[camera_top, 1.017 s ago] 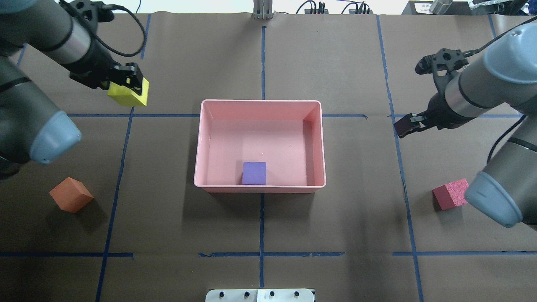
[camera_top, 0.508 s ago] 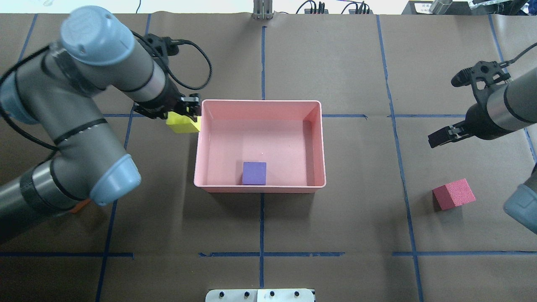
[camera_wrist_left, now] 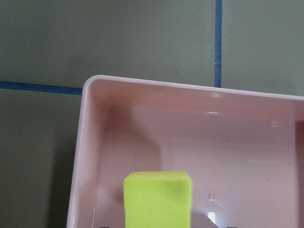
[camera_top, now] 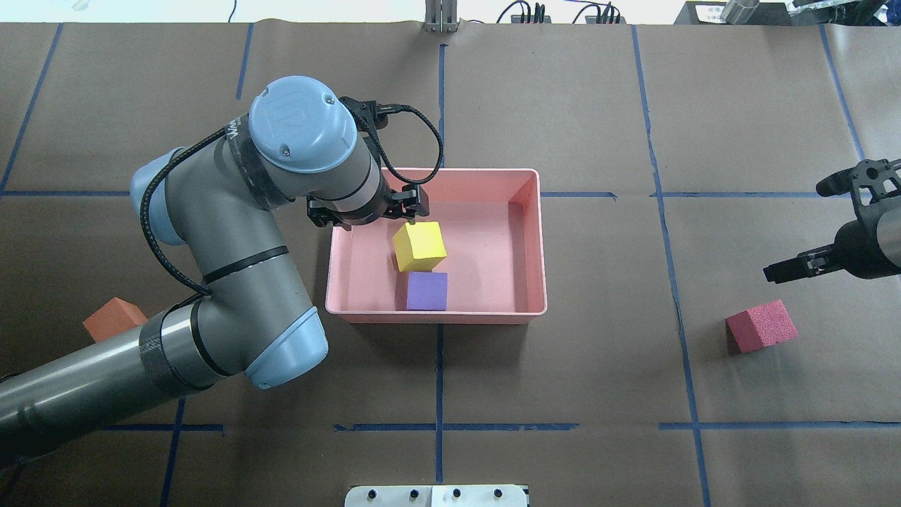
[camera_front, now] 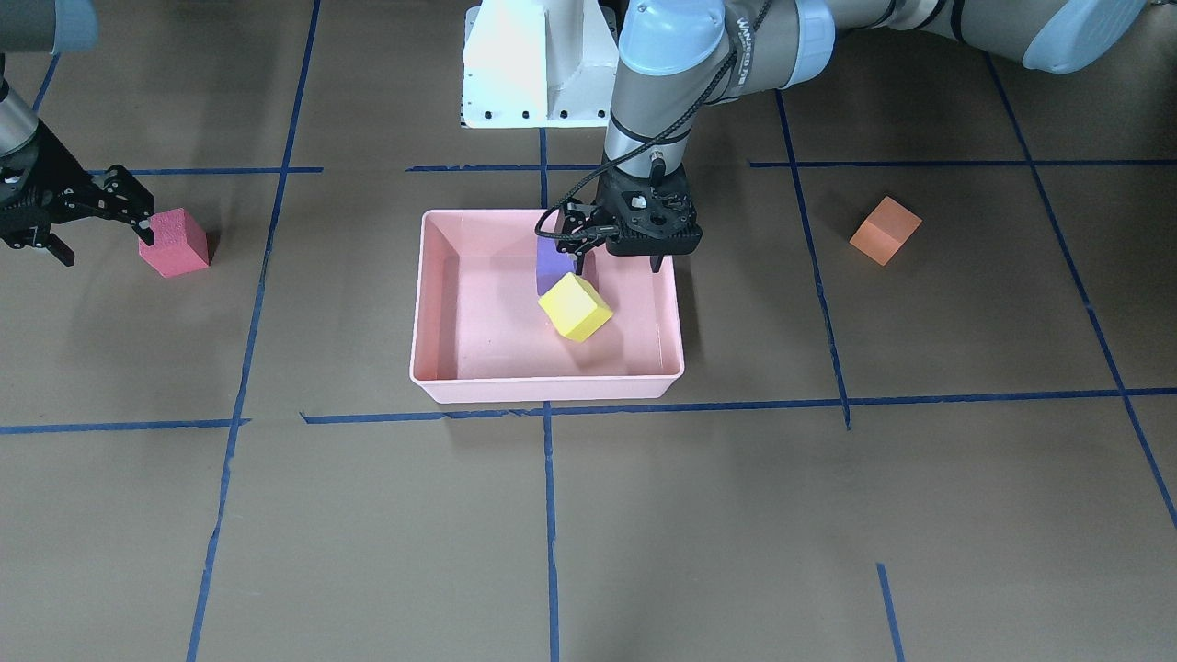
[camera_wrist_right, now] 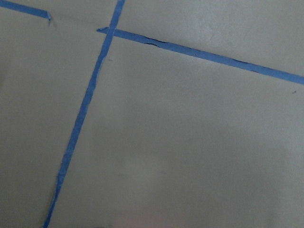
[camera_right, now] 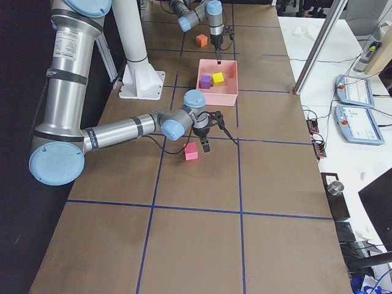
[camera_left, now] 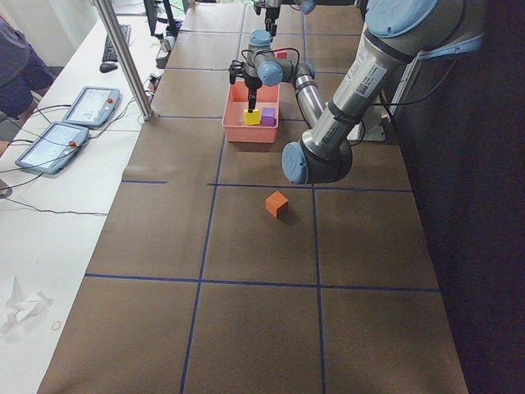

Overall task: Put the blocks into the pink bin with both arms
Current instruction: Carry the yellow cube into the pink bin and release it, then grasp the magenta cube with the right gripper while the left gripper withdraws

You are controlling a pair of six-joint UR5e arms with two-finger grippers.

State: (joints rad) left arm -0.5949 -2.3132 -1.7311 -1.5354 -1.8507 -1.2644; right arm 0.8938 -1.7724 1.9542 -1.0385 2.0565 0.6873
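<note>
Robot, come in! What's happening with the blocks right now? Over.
Left tool open above the bin. Yellow block tilted inside, beside purple block. Right tool open beside red block; orange block outside. Nothing blocking the bin.

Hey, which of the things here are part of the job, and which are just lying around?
Job: pink bin, yellow block, purple block, red block, orange block.
Lying about: tablets, keyboard, crumpled paper, all on the side table.

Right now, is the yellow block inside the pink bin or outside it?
Inside. The yellow block is tilted within the walls of the pink bin, beside the purple block.
</note>
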